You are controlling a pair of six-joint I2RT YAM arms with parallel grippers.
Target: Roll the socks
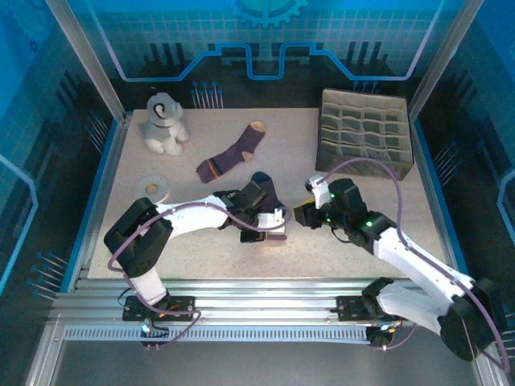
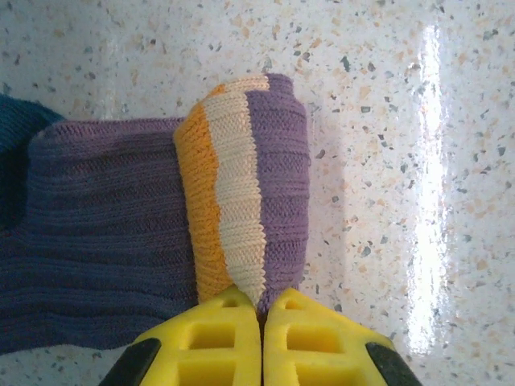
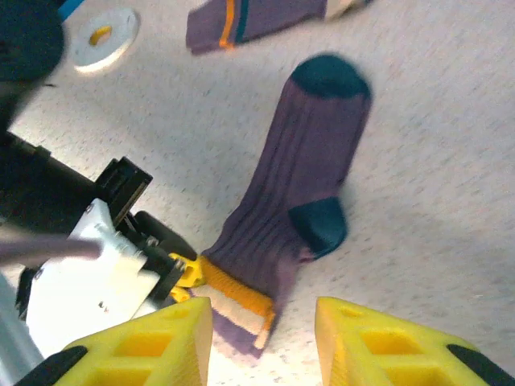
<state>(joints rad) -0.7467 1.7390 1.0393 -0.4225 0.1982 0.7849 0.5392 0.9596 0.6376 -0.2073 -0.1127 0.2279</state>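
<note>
We see the left gripper [image 2: 261, 310] pinched shut on the cuff [image 2: 233, 193] of the navy-toed sock [image 3: 310, 161] near the front edge of the table [image 1: 386, 217], the right gripper [image 3: 264, 314] parted, empty, just beside. Of two socks, the tan-toed sock [image 1: 233, 153] lies mid-table; one plush toy [image 1: 165, 125] sits back-left, one white ring [image 1: 153, 186] left, one divided bin [image 1: 366, 133] back-right.

Your left gripper [image 2: 261, 304] is pinched tight on the sock [image 2: 105, 233] cuff; your right gripper [image 3: 263, 322], reaching toward 10 o'clock, stands parted.
</note>
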